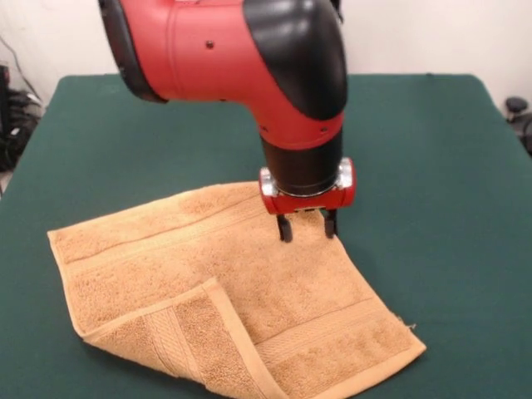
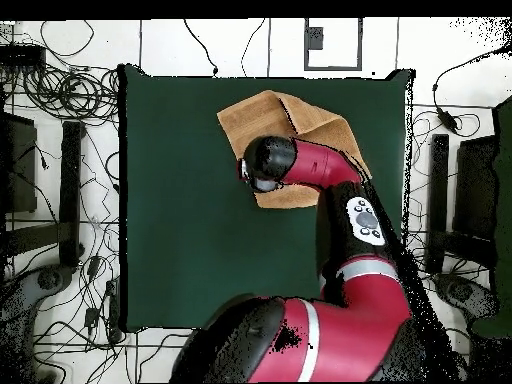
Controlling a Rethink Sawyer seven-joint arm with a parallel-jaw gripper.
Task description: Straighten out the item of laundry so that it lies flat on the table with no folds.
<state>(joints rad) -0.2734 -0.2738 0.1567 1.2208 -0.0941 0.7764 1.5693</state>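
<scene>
- Nearest the camera: folded-over corner (image 1: 170, 337) of the tan-orange towel (image 1: 274, 283); flap lies doubled back on the cloth, woven band showing on its underside, hem running diagonally
- Towel sits on the green table (image 1: 440, 166), toward the front-view's near edge, a bit left of centre; rest of it spread roughly flat w/ light ripples; far corner reaches under the arm
- Overhead view: towel (image 2: 275, 110) near the table's far edge from the robot's base, partly hidden by the red arm (image 2: 330, 165)
- Gripper (image 1: 307, 226) hangs over the towel's far part, fingers spread apart, tips at or just above the pile; nothing pinched; contact w/ cloth can't be confirmed
- Handling, as judged: terry is light, soft, limp; won't hold shape, will drape & drag rather than slide stiffly; not fragile; pile gives decent friction
- Best hold, prob.: hemmed tip of the turned-back flap; pinch there, peel it outward toward the near-left; hem is thicker, easier to nip than a single layer mid-cloth; risk is catching both layers together
</scene>
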